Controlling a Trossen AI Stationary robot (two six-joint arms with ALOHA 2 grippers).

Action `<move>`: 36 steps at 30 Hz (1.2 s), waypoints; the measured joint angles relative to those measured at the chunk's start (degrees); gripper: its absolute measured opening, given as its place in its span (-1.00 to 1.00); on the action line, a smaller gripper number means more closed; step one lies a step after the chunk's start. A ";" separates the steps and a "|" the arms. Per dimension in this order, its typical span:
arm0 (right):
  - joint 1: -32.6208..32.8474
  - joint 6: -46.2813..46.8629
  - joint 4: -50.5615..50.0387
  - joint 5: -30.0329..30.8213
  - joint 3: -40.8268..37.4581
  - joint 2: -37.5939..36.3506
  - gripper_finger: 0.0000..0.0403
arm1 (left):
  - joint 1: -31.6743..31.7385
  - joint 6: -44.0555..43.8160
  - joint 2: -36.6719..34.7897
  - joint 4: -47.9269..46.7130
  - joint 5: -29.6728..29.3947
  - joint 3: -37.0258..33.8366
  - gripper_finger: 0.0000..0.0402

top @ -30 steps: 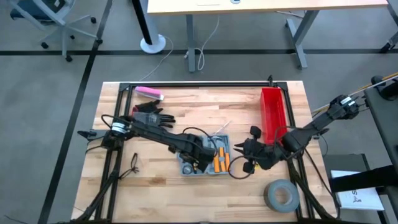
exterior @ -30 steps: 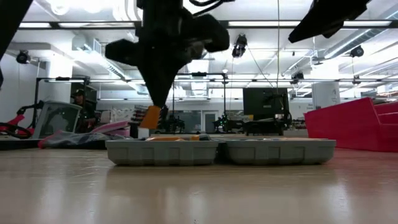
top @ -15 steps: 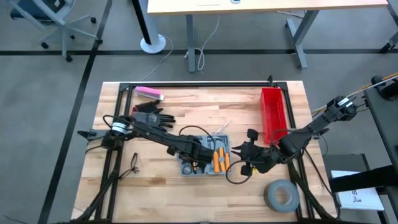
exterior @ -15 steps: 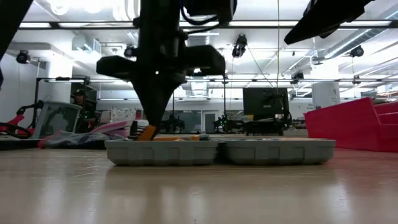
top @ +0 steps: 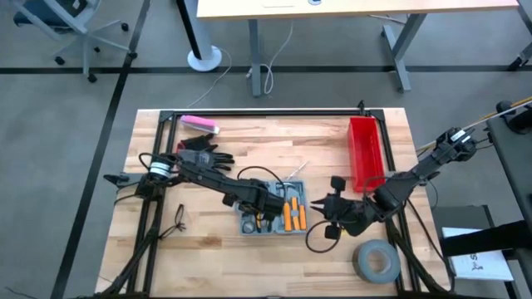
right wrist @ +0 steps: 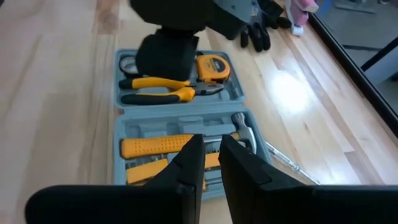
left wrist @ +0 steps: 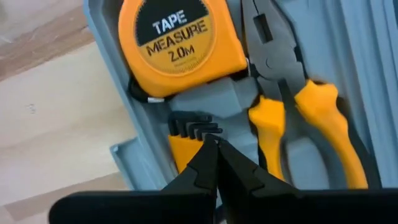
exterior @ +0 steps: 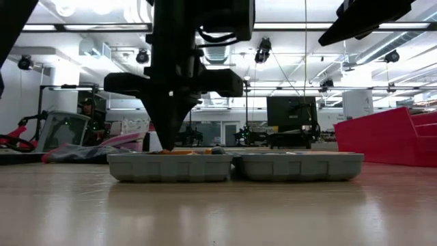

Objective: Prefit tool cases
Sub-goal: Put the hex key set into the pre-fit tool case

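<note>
Open tool case [top: 274,213] lying flat near the middle of the tabletop [top: 208,249], both grey-blue halves facing up. Left end effector [left wrist: 216,144] lowered into one half of the case, fingers clenched together, nothing between them, tips just above a set of dark hex keys in a yellow holder [left wrist: 186,140]. Directly ahead of these tips, a yellow tape measure [left wrist: 177,37] with the writing "TAPE MEASURE 2.0M" on a black round label. Just beside the tips, pliers with yellow handles [left wrist: 298,106], seated in their moulded slot.

Right end effector [right wrist: 211,155] hovering off the case, on the side of the other half, fingers almost closed with only a narrow gap, grasping nothing. Ahead of it, a yellow-handled tool [right wrist: 155,146] and a hammer head [right wrist: 244,132] in the nearer half. Behind this end effector, a red bin [top: 366,149]; near it, a grey tape roll [top: 376,260].

Black gloves [top: 204,154] and a pink object [top: 199,124] far behind the left end effector.
</note>
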 joint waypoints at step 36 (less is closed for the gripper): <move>0.69 -2.81 0.63 -0.46 -0.24 0.00 -0.88 | -0.98 2.65 -0.03 12.06 5.61 -1.51 -0.53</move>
